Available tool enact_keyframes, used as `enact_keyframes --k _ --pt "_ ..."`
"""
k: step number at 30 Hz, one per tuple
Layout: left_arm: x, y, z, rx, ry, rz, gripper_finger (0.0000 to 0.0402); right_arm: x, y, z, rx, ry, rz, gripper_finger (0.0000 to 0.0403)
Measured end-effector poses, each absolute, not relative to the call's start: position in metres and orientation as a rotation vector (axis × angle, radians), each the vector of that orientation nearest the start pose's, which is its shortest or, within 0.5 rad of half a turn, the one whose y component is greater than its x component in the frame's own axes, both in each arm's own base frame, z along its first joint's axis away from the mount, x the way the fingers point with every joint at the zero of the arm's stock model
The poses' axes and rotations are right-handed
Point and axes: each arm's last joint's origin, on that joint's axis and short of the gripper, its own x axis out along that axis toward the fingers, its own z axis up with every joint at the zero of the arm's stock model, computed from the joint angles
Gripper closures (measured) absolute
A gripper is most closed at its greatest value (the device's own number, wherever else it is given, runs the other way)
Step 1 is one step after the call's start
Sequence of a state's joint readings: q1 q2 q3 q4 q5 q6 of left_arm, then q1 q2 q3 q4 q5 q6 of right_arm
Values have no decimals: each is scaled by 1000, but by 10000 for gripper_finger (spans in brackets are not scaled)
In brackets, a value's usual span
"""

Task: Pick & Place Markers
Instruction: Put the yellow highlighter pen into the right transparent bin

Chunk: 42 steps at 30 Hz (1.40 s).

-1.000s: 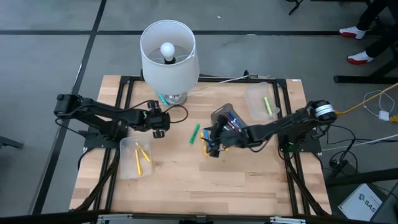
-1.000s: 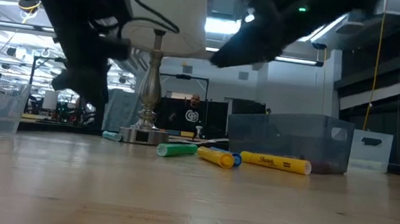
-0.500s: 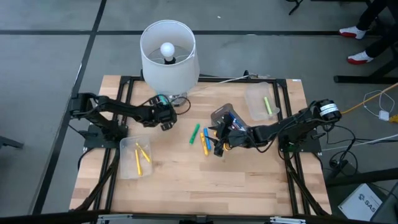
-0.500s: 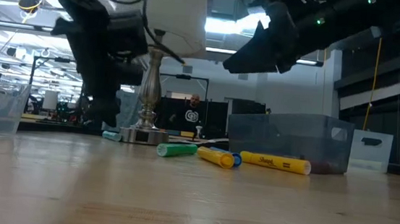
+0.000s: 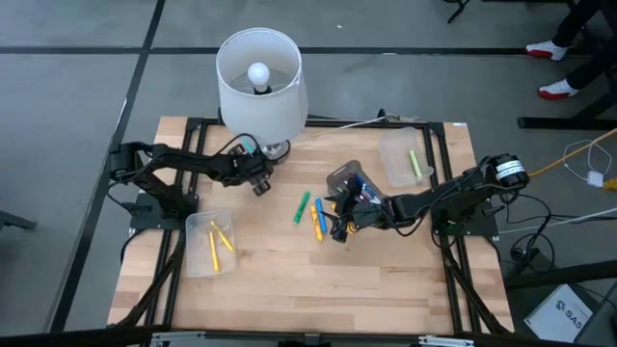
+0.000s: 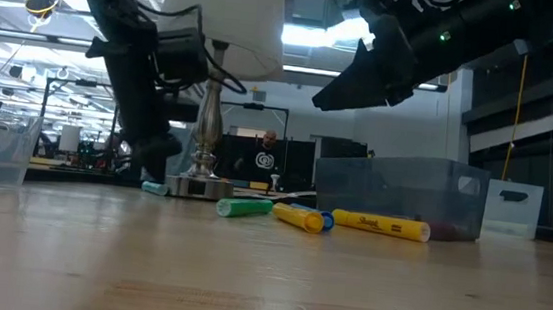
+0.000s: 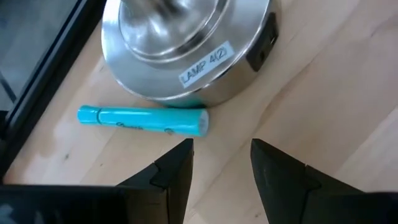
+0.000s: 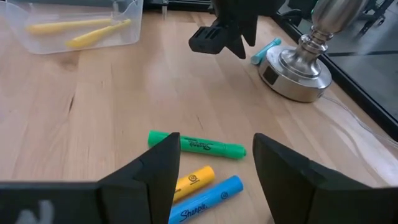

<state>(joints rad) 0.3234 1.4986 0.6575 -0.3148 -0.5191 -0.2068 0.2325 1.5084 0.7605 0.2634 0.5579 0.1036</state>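
Several markers lie on the wooden table. A cyan marker (image 7: pixel 142 119) lies against the lamp base (image 7: pixel 186 43); it also shows in the high view (image 5: pixel 249 149). My left gripper (image 7: pixel 221 165) is open, just short of this marker and above the table (image 5: pixel 255 180). A green marker (image 8: pixel 196 145), a yellow marker (image 8: pixel 193 180) and a blue marker (image 8: pixel 205 199) lie flat mid-table. My right gripper (image 8: pixel 216 163) hovers open above them (image 5: pixel 337 227). Yellow markers lie in the near left bin (image 5: pixel 212 241), and a green one in the far right bin (image 5: pixel 405 159).
A table lamp with a white shade (image 5: pixel 260 77) stands at the far edge, its cord running off to the right. A grey bin (image 5: pixel 352 183) holding blue and red markers sits beside my right gripper. Apart from the left bin, the near half of the table (image 5: pixel 308 289) is bare wood.
My left gripper has moved from beside the near left bin toward the far edge, come down, and now faces the cyan marker at the lamp base. My right gripper has shifted slightly toward the table's right. No marker has moved.
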Motion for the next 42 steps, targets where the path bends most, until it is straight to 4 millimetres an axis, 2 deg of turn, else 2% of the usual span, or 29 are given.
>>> enact_keyframes --k 8,17,22,29,34,39,42 --pt "232 87 140 -14 1098 841 245 301 56 201 -85 431 -342 202" --pt "229 74 136 65 1221 664 245 301 56 201 -85 431 -342 202" --pt "232 74 139 149 1177 748 245 301 56 201 -85 431 -342 202" --pt "232 60 134 211 1142 769 258 301 56 201 -86 432 -342 202" --pt "219 50 121 186 1021 752 284 301 55 200 -89 443 -342 202" --pt "206 46 129 161 766 747 304 300 55 200 -75 442 -346 202" --pt "188 47 127 133 667 766 310 300 55 200 -73 442 -346 202"
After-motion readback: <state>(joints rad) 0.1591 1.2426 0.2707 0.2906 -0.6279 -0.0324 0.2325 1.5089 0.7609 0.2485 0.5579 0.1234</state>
